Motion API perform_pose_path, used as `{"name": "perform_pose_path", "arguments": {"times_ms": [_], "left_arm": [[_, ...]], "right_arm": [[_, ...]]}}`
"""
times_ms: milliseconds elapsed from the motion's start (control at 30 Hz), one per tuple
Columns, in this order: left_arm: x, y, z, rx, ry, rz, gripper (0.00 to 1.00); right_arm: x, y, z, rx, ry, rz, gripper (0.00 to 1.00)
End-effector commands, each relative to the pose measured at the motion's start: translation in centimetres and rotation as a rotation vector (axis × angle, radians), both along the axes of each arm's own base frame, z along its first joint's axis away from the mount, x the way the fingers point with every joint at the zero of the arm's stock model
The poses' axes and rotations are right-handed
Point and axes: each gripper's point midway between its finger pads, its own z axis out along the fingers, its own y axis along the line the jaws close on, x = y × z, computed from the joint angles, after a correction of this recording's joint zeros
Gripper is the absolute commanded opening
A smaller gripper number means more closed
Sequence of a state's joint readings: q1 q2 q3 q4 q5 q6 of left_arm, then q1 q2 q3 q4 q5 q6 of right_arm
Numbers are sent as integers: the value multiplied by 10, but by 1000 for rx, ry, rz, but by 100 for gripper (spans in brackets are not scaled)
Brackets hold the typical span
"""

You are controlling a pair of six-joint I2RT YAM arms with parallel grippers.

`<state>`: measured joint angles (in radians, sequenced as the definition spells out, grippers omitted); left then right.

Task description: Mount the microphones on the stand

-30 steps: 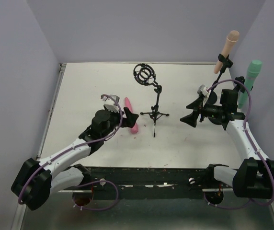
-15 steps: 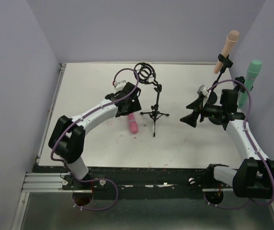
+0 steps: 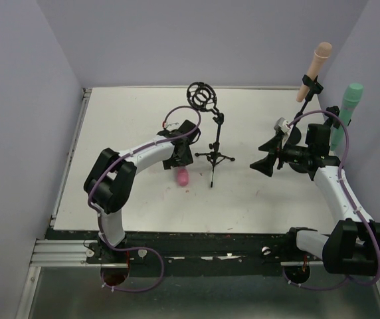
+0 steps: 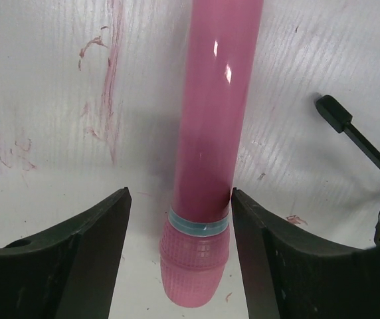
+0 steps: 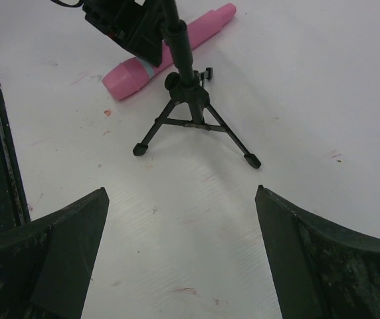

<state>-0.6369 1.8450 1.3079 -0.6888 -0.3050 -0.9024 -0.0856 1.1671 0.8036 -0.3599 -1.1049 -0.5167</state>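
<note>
Table (image 3: 130, 113): white, finely ribbed, marked with reddish-pink smears (image 4: 110, 73). Pink microphone (image 3: 182, 177), left of centre: glossy rose-pink barrel, a pale blue band (image 4: 198, 224) and a pink head with a fine grid pattern. Peach microphone (image 3: 317, 60), far right: pale peach throughout, crossed by a black clip (image 3: 309, 84). Teal-green microphone (image 3: 348, 106), at the right edge: plain mint green. Stand (image 3: 215, 136), centre: black pole, black tripod legs and a black ring mount (image 3: 201, 98). Arms (image 3: 140, 153): white links with black joints, trailing purple cables (image 3: 177, 113). Left gripper (image 4: 179, 190) and right gripper (image 5: 181, 189): matte black fingers. Walls (image 3: 17, 100): pale lilac.
</note>
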Motion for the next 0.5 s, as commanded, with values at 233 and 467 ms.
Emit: {"name": "perform_pose_path", "arguments": {"times_ms": [233,467], "left_arm": [[-10,-7,-13,-49,21,-35,70],[-23,-1,-32,-20,82,-64,69]], "right_arm": [[-3,1,1,11,-14,21,100],[-4,0,2,13,-16,20,100]]}}
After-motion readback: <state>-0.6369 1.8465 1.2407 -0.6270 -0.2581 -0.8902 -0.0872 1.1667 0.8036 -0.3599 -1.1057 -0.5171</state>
